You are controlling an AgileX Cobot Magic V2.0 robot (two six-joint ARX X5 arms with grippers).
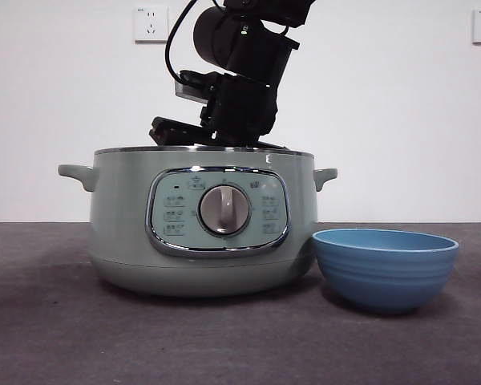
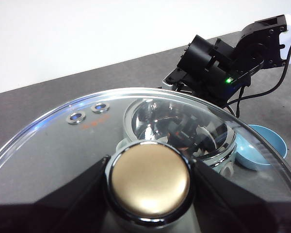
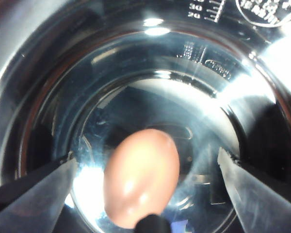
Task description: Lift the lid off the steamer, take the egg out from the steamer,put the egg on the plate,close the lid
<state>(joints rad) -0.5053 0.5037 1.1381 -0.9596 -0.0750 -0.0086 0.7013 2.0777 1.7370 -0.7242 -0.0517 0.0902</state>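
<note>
The green steamer (image 1: 202,228) stands on the dark table (image 1: 56,337) with its lid off. Its control panel and dial (image 1: 224,210) face the front camera, and the blue plate (image 1: 386,268), really a small bowl, sits just beside it on the table, on the side away from the left handle.

The left gripper (image 2: 150,180) holds the glass lid (image 2: 63,145) by its round knob (image 2: 150,180). The two black jaws are pressed against either side of the knob, pinching it. The lid is up in the air and off to the side. Through and past it, the open pot and the blue bowl can be seen on the table.

The right gripper (image 3: 148,170) reaches down into the open steamer from above; in the front view its dark arm (image 1: 240,72) drops behind the chrome rim. Its jaws are spread wide apart. The egg (image 3: 141,175) lies on the shiny metal floor of the pot, between the two jaws and touching neither of them.

Two white wall sockets (image 1: 151,22) are mounted on the wall behind.
</note>
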